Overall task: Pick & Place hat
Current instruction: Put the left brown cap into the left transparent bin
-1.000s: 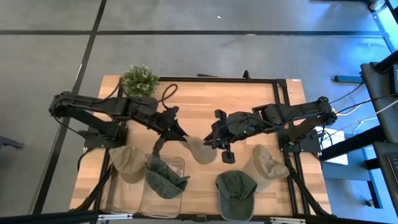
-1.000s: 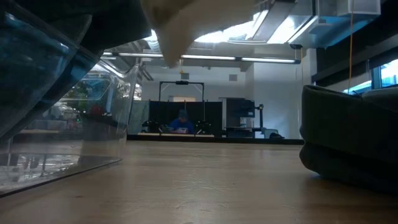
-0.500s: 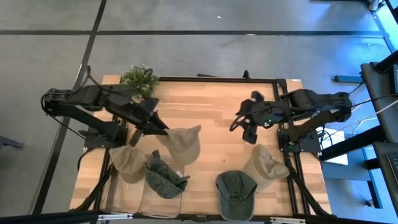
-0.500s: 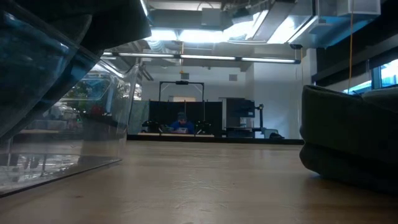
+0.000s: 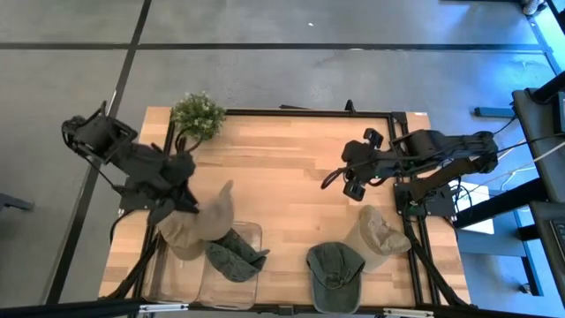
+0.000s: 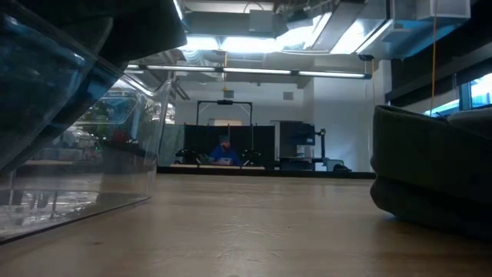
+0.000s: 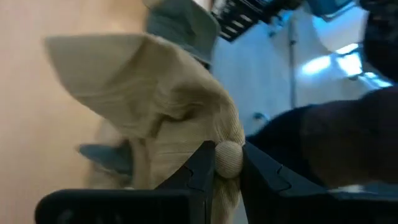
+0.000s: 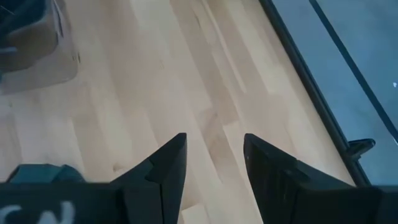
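One tan hat (image 7: 161,106) pinched in left gripper (image 7: 225,167), no legible writing

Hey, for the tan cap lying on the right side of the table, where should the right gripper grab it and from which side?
Probably the crown, from straight above. The tan cap lies crown-up beside the dark green cap, with bare table on its far side. The right gripper hovers open just beyond it, so it could drop down and pinch a fold of the soft crown, as the left gripper holds its beige cap.
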Tool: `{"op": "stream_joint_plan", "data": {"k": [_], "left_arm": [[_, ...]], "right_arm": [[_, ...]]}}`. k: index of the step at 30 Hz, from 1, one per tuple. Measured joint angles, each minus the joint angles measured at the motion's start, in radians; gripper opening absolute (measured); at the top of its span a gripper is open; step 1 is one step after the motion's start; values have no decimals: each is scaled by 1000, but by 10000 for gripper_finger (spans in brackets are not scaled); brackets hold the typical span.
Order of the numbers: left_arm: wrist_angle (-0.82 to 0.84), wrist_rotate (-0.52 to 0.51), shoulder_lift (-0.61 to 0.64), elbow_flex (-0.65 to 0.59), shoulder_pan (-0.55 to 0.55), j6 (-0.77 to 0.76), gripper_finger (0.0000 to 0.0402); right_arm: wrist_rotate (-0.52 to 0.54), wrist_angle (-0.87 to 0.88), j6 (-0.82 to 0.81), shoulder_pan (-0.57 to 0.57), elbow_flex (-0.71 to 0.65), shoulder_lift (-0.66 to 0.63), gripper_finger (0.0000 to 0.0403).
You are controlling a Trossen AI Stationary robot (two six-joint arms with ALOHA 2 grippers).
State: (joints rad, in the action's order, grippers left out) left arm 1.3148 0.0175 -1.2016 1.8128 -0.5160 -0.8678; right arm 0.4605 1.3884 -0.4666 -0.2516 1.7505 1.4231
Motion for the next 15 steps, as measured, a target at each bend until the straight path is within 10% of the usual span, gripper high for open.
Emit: {"op": "stream_joint_plan", "data": {"k": [15], "left_arm": [[129,-61,-75,191,-132,-205,48]], "right_arm": [[56,-2,13,0,-11,0,163]]}}
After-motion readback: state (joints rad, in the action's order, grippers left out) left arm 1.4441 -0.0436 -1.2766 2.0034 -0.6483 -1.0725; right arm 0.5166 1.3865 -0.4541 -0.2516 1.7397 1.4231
